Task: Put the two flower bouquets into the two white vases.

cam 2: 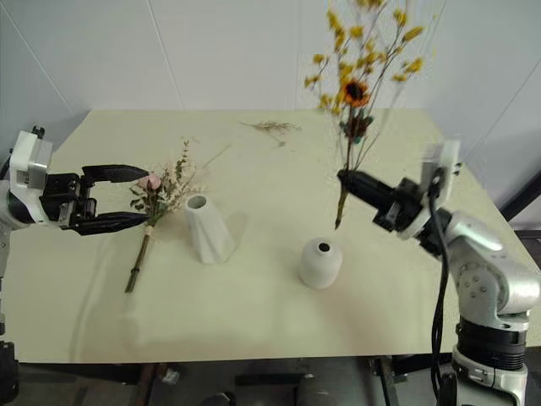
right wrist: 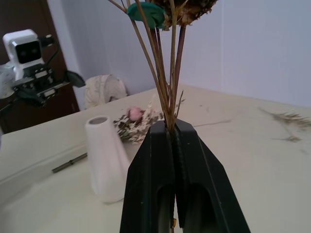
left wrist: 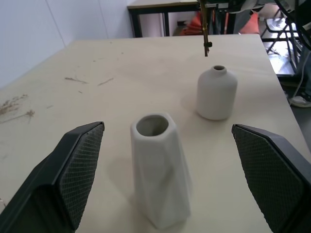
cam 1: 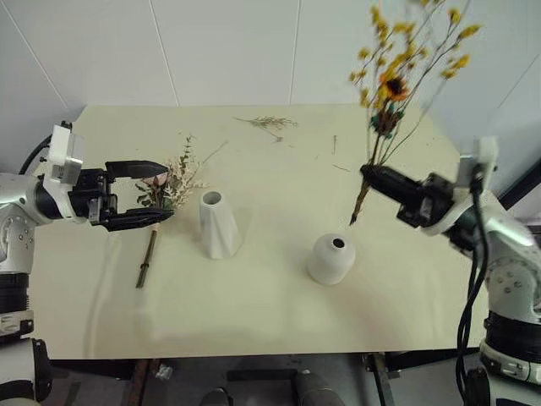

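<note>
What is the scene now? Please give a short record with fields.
table: beige top
tall vase: upright, empty
round vase: upright, empty
pink bouquet: lying on the table beside the tall vase
yellow bouquet: held upright above the round vase
left gripper: open, in the air above the table
right gripper: shut on the yellow bouquet's stems
loose sprig: far side of the table

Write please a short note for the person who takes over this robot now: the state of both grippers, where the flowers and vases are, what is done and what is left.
Right gripper: jaws shut on the stems of the yellow bouquet, held upright in the air, stem ends above and just behind the round vase.
Left gripper: jaws open, holding nothing, in the air well above the table; the pink bouquet lies on the table beside the tall vase.
Both vases stand upright and hold no flowers.
Done: the yellow bouquet is picked up.
Left: put it into a vase, then grasp the pink bouquet and put it into the other vase.
</note>
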Controlling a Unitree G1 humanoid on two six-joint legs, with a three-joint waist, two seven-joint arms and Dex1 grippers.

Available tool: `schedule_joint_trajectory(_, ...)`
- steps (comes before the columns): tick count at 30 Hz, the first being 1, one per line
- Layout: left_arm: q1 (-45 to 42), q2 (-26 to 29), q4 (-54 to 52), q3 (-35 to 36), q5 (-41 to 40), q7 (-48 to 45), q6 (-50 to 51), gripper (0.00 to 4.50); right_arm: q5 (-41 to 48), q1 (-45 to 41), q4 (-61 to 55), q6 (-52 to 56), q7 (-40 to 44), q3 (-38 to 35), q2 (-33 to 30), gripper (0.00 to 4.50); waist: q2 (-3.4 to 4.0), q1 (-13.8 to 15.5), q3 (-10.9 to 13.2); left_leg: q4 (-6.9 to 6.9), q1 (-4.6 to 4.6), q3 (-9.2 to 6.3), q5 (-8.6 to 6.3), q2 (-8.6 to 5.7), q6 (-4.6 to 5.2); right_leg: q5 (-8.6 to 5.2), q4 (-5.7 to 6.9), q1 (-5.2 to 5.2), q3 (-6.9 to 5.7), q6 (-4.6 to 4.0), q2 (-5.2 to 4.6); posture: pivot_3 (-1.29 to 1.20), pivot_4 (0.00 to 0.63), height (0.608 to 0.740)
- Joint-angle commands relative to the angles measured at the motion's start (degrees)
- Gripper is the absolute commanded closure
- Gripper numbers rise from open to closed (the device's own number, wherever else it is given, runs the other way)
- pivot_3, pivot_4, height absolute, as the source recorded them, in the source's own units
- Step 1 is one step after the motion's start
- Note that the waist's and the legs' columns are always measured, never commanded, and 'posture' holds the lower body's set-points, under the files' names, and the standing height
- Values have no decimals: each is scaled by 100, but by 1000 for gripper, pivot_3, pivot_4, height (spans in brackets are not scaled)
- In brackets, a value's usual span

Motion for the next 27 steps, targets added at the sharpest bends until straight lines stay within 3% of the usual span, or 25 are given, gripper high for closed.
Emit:
schedule_joint_trajectory(1, -117, 123, 290, 67, 105, -216, -241, 0, 4, 65, -69, -362, 67, 82, 53, 4480, 0, 10, 0, 0, 0, 0, 0, 0, 0, 0, 0, 0, 0, -1, 0, 0, 150, 740)
schedule_joint_trajectory(11, 93, 112, 292, 125, 155, -209, -203, 0, 467, 358, -315, -136, -6, 179, -87, 4480, -1, 47, 0, -2, -2, -2, 0, 1, 0, -2, -2, -1, -1, -2, -1, 0, 150, 740)
schedule_joint_trajectory(27, 22, -15, 422, 25, 183, -198, -323, 0, 1397, 99, -738, 269, -659, -90, -450, 4480, -1, 136, 0, -5, -3, -1, 0, 1, 0, -5, -3, -5, -1, -6, -1, 0, 150, 740)
